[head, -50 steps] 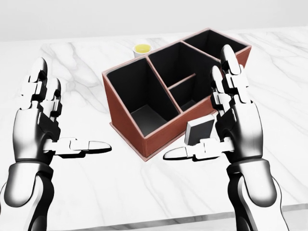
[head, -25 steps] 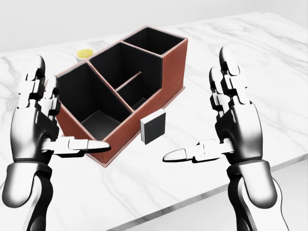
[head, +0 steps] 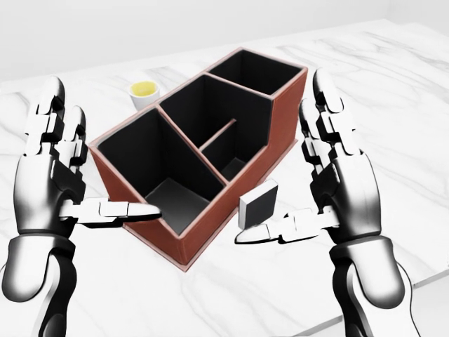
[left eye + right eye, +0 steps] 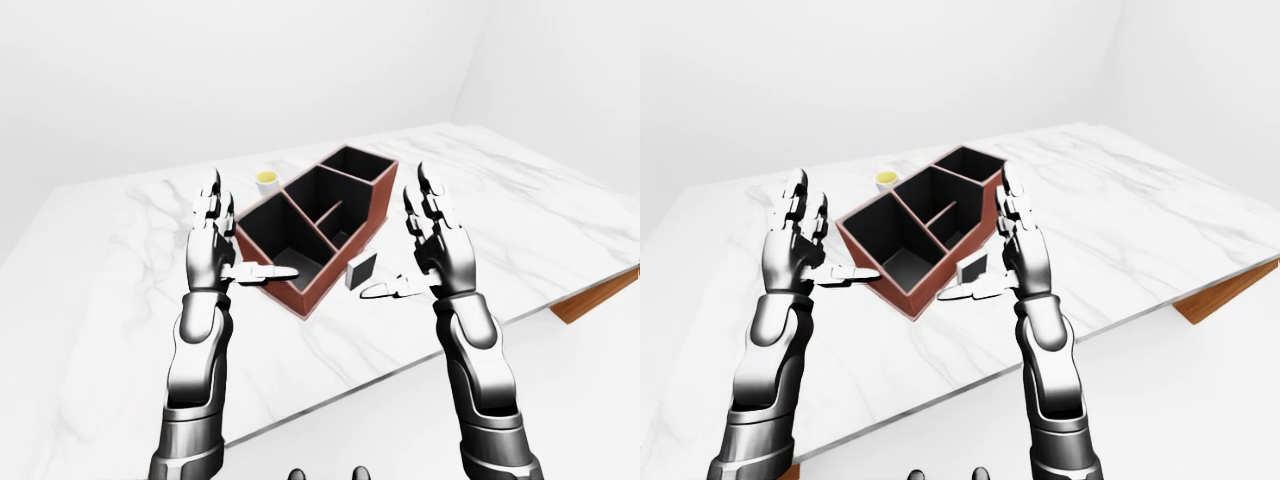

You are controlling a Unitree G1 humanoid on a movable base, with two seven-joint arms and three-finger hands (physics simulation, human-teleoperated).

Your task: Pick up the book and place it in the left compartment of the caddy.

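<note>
Rightward camera swing — book (image 3: 258, 204) beside caddy (image 3: 210, 232), unlabelled.

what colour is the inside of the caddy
Black inside the reddish-brown caddy; clearest in the head view.

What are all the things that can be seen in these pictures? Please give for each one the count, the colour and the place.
caddy: one, red-brown outside and black inside, on the table in the middle of the head view, set at an angle, with several open compartments.
book: one, dark cover with a white edge, standing on the table at the caddy's lower right wall in the head view.
cup: one, white with yellow inside, on the table above and left of the caddy.
table: one, white marble with grey veins, under everything.
wooden piece: one, brown, below the table's right edge in the left-eye view.
left hand: one, silver and black, open, at the left of the caddy.
right hand: one, silver and black, open, thumb just below the book.
</note>
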